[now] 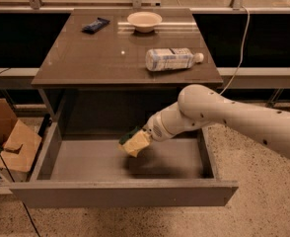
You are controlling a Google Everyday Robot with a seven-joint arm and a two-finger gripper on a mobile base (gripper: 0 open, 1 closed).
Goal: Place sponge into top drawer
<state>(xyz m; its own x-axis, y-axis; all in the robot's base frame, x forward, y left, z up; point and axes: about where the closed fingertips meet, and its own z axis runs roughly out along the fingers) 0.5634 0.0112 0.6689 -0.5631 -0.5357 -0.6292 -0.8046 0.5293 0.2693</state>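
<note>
The yellow sponge [134, 144] with a dark green scrub layer hangs tilted inside the open top drawer [86, 163], a little above its grey floor, with its shadow below it. My gripper [142, 137] is at the end of the white arm that reaches in from the right. It is opening at the sponge's upper right end. The drawer is pulled out wide under the table, and its flat front panel [125, 194] is nearest the camera.
On the brown table top [95, 58] lie a plastic bottle [172, 59] on its side, a white bowl [144, 21] and a dark blue packet [95, 24]. Cardboard boxes [9, 142] stand on the floor left of the drawer.
</note>
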